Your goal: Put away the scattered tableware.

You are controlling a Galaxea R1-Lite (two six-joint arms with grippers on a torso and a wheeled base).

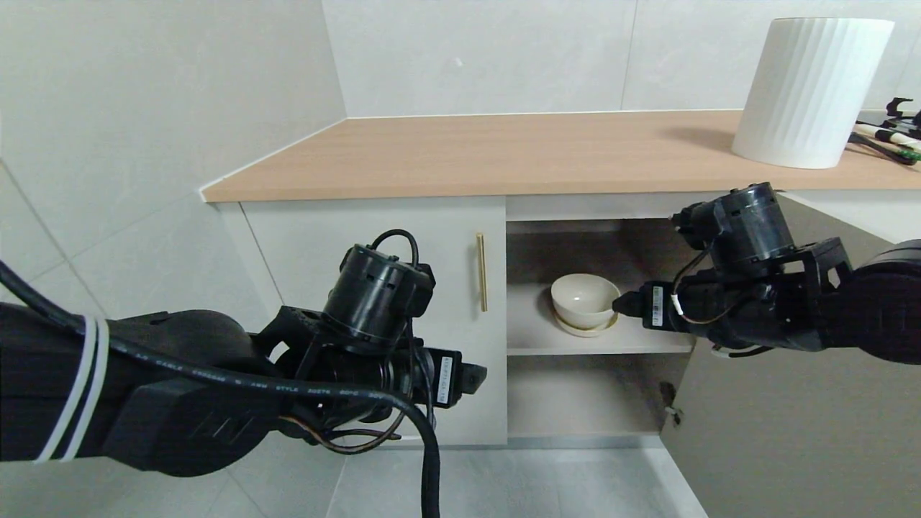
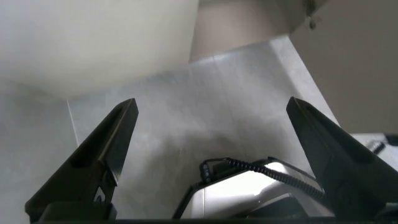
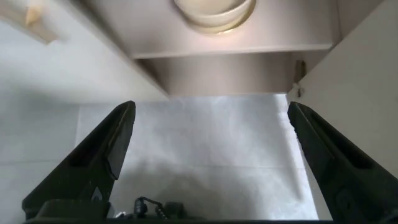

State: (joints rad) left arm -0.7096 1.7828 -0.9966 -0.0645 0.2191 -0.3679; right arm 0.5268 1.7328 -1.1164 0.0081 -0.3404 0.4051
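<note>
A cream bowl [image 1: 584,297] sits on a small plate [image 1: 586,329] on the middle shelf [image 1: 647,338] of the open cabinet; the stacked bowl [image 3: 214,12] is also in the right wrist view. My right gripper [image 1: 624,303] hangs just outside the cabinet opening, beside the bowl's right rim, and it is open with nothing between its fingers [image 3: 106,155]. My left gripper [image 1: 471,378] is held low in front of the closed left door, open and empty, with its fingers [image 2: 109,149] spread above the grey floor.
The left cabinet door [image 1: 381,288] is closed, with a gold handle [image 1: 481,272]. The right door [image 1: 784,424] is swung open toward me. On the wooden counter [image 1: 504,155] stand a white ribbed cylinder [image 1: 809,90] and some tools [image 1: 892,137] at the far right.
</note>
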